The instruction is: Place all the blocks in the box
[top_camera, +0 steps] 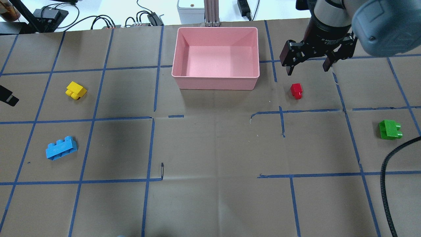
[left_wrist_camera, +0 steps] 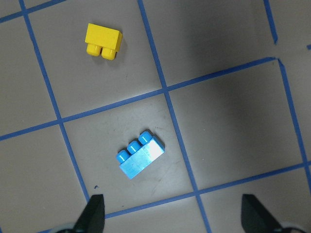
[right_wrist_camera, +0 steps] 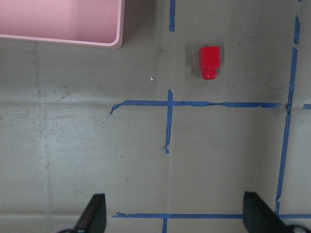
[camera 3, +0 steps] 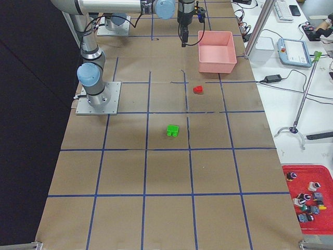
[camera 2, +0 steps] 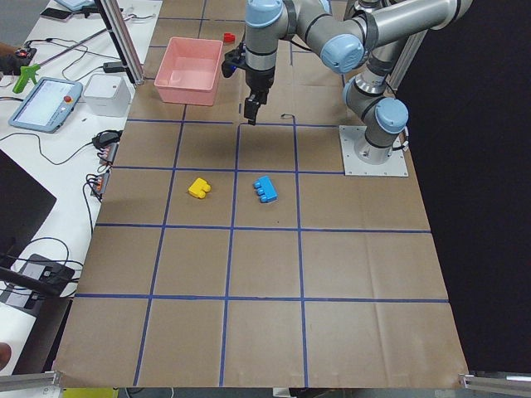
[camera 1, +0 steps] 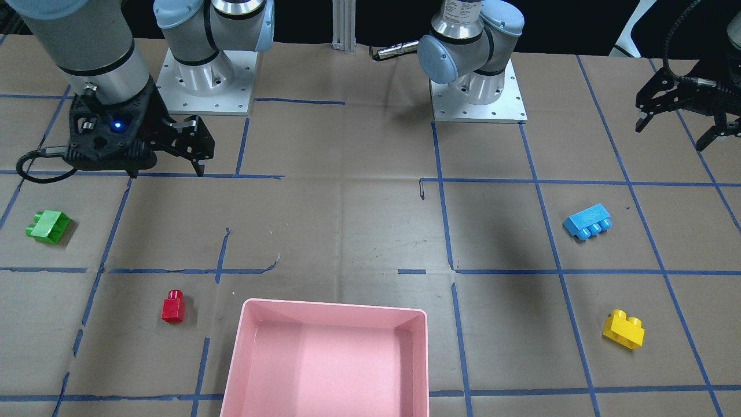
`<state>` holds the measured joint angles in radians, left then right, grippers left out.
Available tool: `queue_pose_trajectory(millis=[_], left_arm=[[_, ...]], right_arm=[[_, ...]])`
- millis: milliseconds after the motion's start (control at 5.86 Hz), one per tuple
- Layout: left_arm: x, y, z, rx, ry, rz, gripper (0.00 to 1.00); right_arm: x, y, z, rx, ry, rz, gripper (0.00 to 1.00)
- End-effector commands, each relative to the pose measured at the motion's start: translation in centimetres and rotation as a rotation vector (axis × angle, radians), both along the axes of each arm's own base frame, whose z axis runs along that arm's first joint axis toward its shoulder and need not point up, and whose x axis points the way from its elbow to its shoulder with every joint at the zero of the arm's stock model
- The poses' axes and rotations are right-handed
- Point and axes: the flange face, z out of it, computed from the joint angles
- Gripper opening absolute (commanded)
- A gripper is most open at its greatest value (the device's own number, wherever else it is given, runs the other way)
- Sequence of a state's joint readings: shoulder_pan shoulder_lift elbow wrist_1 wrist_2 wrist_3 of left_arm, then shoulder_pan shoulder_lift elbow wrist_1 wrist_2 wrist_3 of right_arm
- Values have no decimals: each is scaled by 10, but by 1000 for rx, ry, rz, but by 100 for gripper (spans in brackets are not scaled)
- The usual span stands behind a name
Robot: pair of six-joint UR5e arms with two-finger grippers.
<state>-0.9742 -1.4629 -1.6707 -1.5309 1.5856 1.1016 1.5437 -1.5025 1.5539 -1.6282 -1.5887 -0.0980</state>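
You've got two arms (camera 1: 87,40) here, silver-grey tubes with pale blue joint caps (camera 1: 443,58), each on a square metal base plate (camera 1: 498,107) ringed with screws. The right end effector (top_camera: 308,65) is black and angular, with a blue light (camera 1: 118,124) glowing just behind it and a black cable (camera 1: 35,168) looping beside. The left end effector (camera 1: 671,133) is black too, with a ribbed cable (camera 1: 671,40) above it.

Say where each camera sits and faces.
Front-facing: across the table, facing the robot; right gripper view-left.
Overhead: behind robot, looking forward-down; right gripper shows.
Exterior left: table's left end; left arm near.
Exterior right: table's right end; right arm near.
Left wrist: down on blue block, yellow block; left gripper open.
Right wrist: down on red block, box corner.
Overhead and right wrist share the red block.
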Motion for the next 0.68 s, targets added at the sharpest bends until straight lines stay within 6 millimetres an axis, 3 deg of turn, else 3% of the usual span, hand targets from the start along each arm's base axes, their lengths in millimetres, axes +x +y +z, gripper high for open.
queue_pose_trajectory(millis=[0,171,341,512], left_arm=[[11,31,-17,24,4,-314,99],[7,35,-36,45,26,-451,99],[9,31,-52,63,50,-562,99],[13,25,-72,76,73,-578,98]], right_arm=[[-77,-18,-6,-15,-8,-6,100],[-97,-30,-17,-37,1,29,100],[-135,-42,-33,-74,24,144,100],[-207,-32,-54,-49,13,85,100]])
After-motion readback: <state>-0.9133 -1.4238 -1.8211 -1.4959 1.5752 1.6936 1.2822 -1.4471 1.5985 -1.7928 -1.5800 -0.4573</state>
